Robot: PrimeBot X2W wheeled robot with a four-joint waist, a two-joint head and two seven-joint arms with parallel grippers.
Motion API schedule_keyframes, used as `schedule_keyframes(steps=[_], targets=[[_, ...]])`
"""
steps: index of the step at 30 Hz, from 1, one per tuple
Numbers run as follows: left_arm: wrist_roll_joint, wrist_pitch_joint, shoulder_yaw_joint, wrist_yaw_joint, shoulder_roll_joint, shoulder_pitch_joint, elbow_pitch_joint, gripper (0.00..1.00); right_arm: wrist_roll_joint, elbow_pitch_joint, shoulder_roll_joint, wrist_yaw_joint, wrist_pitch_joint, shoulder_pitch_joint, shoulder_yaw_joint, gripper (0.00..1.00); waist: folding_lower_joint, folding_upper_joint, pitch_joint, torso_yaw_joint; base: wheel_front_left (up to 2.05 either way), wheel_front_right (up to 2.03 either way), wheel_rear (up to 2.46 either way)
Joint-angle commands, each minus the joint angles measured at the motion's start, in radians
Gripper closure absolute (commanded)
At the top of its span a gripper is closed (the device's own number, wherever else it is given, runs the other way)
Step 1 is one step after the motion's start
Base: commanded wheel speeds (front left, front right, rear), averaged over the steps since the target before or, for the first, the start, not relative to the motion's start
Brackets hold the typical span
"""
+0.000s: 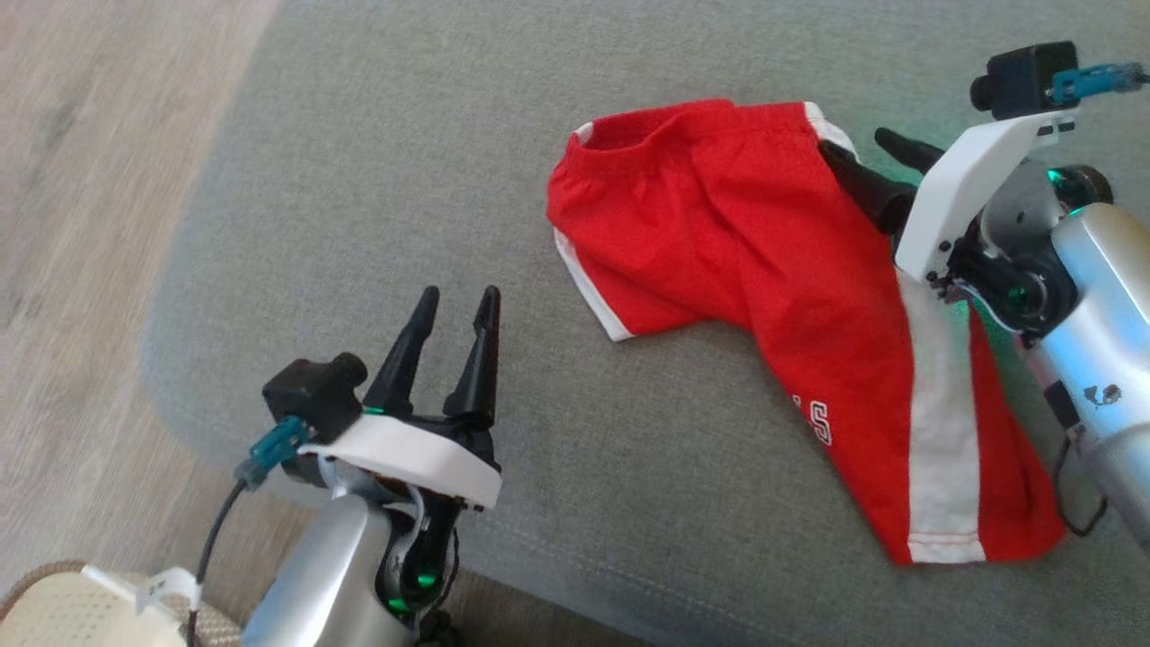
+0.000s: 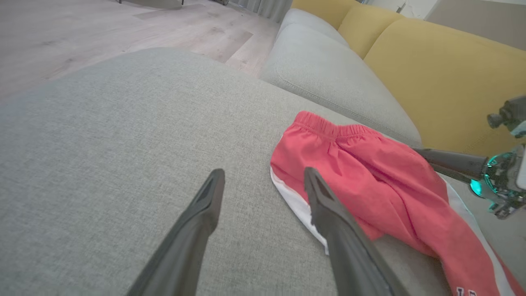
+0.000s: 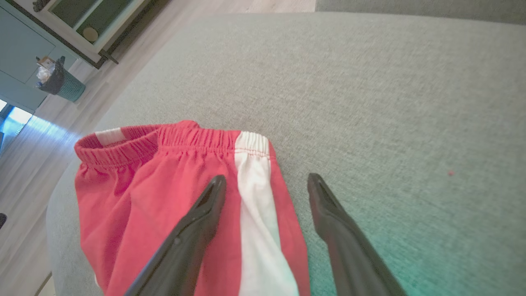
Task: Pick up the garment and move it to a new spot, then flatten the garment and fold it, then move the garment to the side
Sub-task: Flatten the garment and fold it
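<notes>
A pair of red shorts [image 1: 764, 270] with white side stripes lies crumpled on a grey sofa cushion [image 1: 377, 180], waistband at the far end, one leg stretched toward the front right. My right gripper [image 1: 853, 148] is open at the garment's right edge near the waistband; one finger is over the red fabric [image 3: 135, 197], the other over bare cushion, the white stripe [image 3: 254, 197] between them. My left gripper [image 1: 460, 296] stands open and empty above bare cushion, to the left of the shorts [image 2: 370, 181].
The cushion's rounded left edge drops to a wooden floor [image 1: 81, 180]. Yellow sofa backrests [image 2: 444, 74] rise behind the seat. A beige woven object [image 1: 54, 611] sits at the lower left. A cabinet and a small bin [image 3: 57, 80] stand across the floor.
</notes>
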Motion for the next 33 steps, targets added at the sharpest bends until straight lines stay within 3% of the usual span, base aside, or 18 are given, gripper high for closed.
schedule_keyframes(steps=[1, 7, 8, 9, 21, 30, 33], targets=[[-0.012, -0.009, 0.022, 0.006, 0.009, -0.035, -0.035, 0.00, 0.020, -0.016, -0.007, -0.001, 0.006, -0.028, 0.025, 0.00, -0.0001, 0.0000, 0.010, 0.014, 0.00, 0.00, 0.00], [-0.021, -0.009, 0.014, 0.015, 0.009, -0.039, -0.037, 0.00, 0.047, 0.046, -0.013, -0.001, 0.012, -0.050, 0.091, 0.00, -0.0001, 0.0000, 0.014, 0.020, 0.00, 0.00, 0.00], [-0.021, -0.009, 0.014, 0.016, 0.009, -0.040, -0.037, 0.00, 0.058, 0.050, -0.013, -0.001, 0.016, -0.050, 0.100, 0.21, -0.0001, 0.0000, 0.013, 0.020, 0.00, 0.00, 0.00], [-0.020, -0.009, 0.014, 0.017, 0.009, -0.040, -0.036, 0.00, 0.067, 0.051, -0.014, -0.001, 0.014, -0.052, 0.109, 0.99, -0.0001, 0.0000, 0.012, 0.019, 0.00, 0.00, 0.00], [0.006, -0.009, 0.029, 0.013, 0.009, -0.023, -0.014, 0.00, 0.079, 0.083, -0.078, -0.001, -0.191, -0.074, 0.146, 1.00, -0.0001, 0.0000, -0.055, -0.026, 0.00, 0.00, 0.00], [0.021, -0.009, 0.036, 0.006, 0.009, 0.007, 0.000, 0.00, -0.016, 0.141, -0.133, -0.001, -0.394, -0.163, 0.180, 1.00, -0.0001, 0.0000, -0.146, -0.060, 0.00, 0.00, 0.00], [0.026, -0.009, 0.036, 0.005, 0.009, 0.021, 0.003, 0.00, -0.079, 0.121, -0.135, -0.001, -0.443, -0.188, 0.245, 1.00, -0.0001, 0.0000, -0.177, -0.063, 0.00, 0.00, 0.00]])
